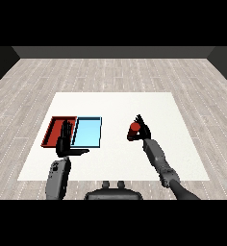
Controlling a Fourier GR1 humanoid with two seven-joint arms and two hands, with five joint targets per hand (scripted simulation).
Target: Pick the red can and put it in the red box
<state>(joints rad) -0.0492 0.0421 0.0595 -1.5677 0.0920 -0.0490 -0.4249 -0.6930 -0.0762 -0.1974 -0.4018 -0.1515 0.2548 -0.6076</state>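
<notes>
I see the right robot hand (143,129) curled round the small red cylindrical can (134,127), to the right of both trays on the flat white table (173,115). The shallow red rectangular tray (52,130) lies at the left, touching the shallow light blue rectangular tray (88,132) beside it. The left robot hand (66,141) is open, fingers straight and thumb out, at the trays' near edge.

You've got flat, even light across the white table (115,103), which is the brightest area, no glare. No clear cast shadows anywhere. The wood floor (115,72) reads mid-grey and the far walls go dark. Straight lines stay straight at the edges.
</notes>
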